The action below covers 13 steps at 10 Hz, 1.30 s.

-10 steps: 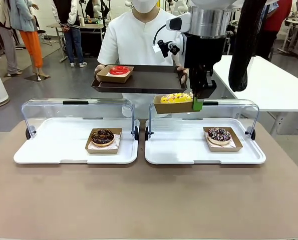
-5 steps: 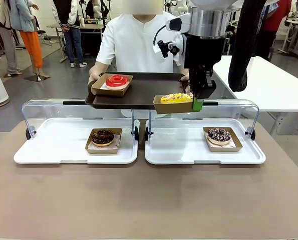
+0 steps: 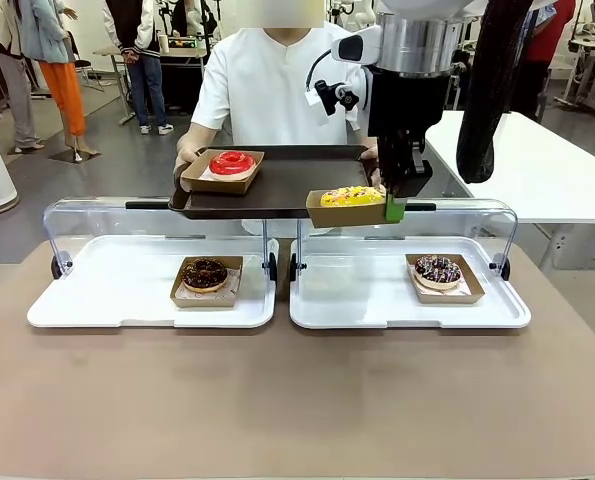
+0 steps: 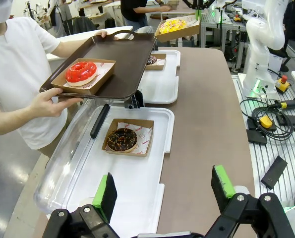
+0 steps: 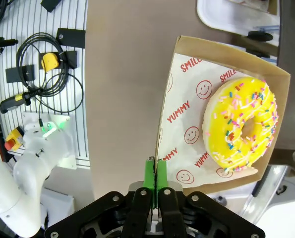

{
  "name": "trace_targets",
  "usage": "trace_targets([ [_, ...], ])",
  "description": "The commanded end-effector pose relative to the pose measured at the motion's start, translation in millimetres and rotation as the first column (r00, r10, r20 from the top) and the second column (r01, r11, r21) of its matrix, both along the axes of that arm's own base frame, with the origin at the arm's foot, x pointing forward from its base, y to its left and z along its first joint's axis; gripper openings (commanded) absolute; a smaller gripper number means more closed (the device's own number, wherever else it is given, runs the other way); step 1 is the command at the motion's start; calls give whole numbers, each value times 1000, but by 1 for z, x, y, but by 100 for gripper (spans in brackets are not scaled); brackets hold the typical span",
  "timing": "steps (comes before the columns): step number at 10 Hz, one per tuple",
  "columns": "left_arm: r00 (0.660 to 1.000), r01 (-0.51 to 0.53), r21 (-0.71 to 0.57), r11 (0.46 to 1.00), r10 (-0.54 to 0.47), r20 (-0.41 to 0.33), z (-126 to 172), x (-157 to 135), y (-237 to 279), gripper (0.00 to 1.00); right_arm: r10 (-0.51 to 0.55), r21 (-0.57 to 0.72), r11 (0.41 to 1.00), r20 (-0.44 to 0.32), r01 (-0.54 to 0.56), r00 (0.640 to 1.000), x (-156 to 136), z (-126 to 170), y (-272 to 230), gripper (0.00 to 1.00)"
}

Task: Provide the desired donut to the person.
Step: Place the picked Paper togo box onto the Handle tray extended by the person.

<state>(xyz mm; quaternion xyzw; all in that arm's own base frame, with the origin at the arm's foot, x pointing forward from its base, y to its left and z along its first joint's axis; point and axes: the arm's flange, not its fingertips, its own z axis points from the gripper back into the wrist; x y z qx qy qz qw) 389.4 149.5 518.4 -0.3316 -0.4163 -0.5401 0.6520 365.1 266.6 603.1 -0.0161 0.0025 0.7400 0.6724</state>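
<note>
Up front, the right gripper [image 3: 394,208] pinches the yellow donut's carton [image 3: 349,209] by its right edge, level with the near right corner of the person's tray [image 3: 292,175]. Meanwhile the left gripper [image 4: 164,189] gapes empty off to the left of the white tray [image 4: 137,183]. Wrist-on, the yellow donut [image 5: 240,122] lies right of the pinched pads.

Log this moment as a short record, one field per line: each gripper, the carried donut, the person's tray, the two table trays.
right gripper: shut on the edge of the yellow donut's box
yellow donut: sprinkled, held up at the near edge of the brown tray
brown tray: held by the person, carries a red donut
left gripper: open, off to the left of the left white tray
left white tray: one chocolate donut
right white tray: one chocolate sprinkled donut
</note>
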Motion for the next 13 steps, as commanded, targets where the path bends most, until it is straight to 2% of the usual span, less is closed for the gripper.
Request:
trace_targets([
  [1,1000,-3,-18,1000,3,16,2,1,0,100,-5,-5,1000,4,5,1000,-5,-4,-4,0],
  [3,1000,-3,-18,1000,3,16,2,1,0,100,0,0,1000,0,0,1000,0,0,0,2],
  [4,1000,-3,-18,1000,3,16,2,1,0,100,-55,41,998,29,54,998,14,13,7,2],
  [5,1000,-3,-18,1000,3,16,2,1,0,100,-68,76,995,79,62,995,26,26,10,2],
  [8,1000,-3,-18,1000,3,16,2,1,0,100,-96,151,986,163,72,982,88,56,31,2],
  [10,1000,-3,-18,1000,3,16,2,1,0,100,-76,138,988,63,67,995,132,53,40,2],
  [12,1000,-3,-18,1000,3,16,2,1,0,100,-147,90,985,18,145,989,182,41,47,2],
  [13,1000,-3,-18,1000,3,16,2,1,0,100,-163,70,984,11,162,987,195,32,48,2],
])
